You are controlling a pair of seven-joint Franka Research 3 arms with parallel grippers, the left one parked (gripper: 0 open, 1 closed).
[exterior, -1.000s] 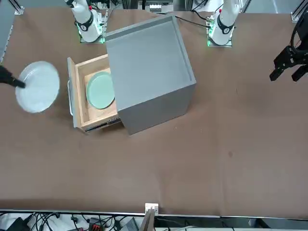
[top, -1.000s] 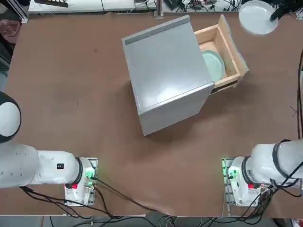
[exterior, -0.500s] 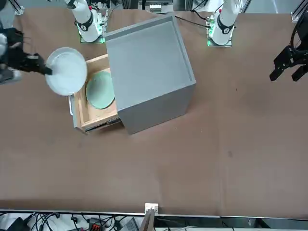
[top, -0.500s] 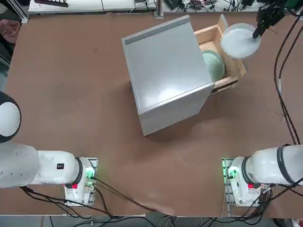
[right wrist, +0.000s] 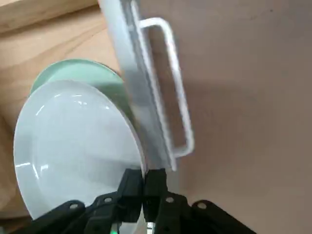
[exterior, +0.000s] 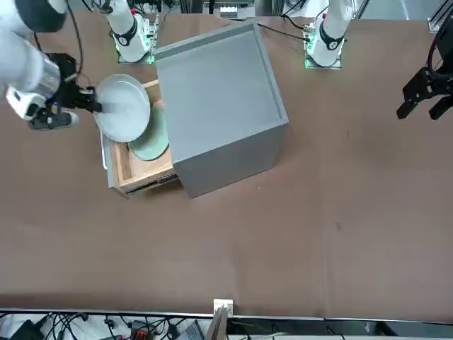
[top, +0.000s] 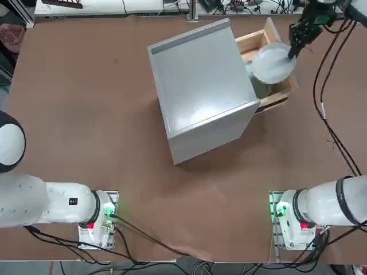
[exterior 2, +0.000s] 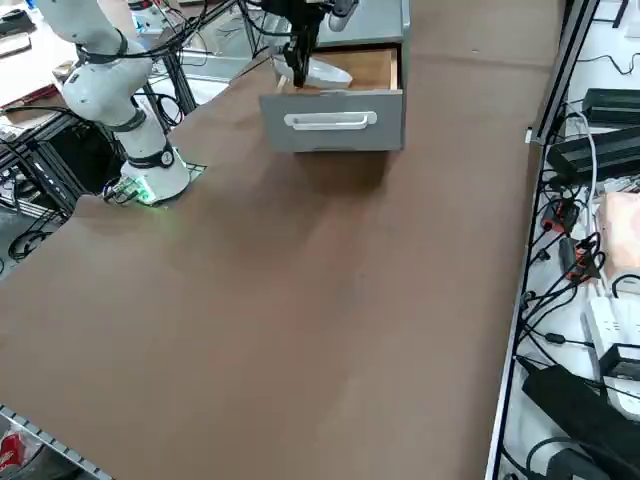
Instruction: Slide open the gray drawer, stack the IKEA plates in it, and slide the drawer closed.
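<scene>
The gray drawer stands pulled out of the gray cabinet, a light-wood box with a gray front panel and a pale bar handle. The mint green plate lies flat inside it, close to the cabinet. The gray-white plate hangs above the drawer, overlapping the green one, pinched by its rim and apparently tilted.
</scene>
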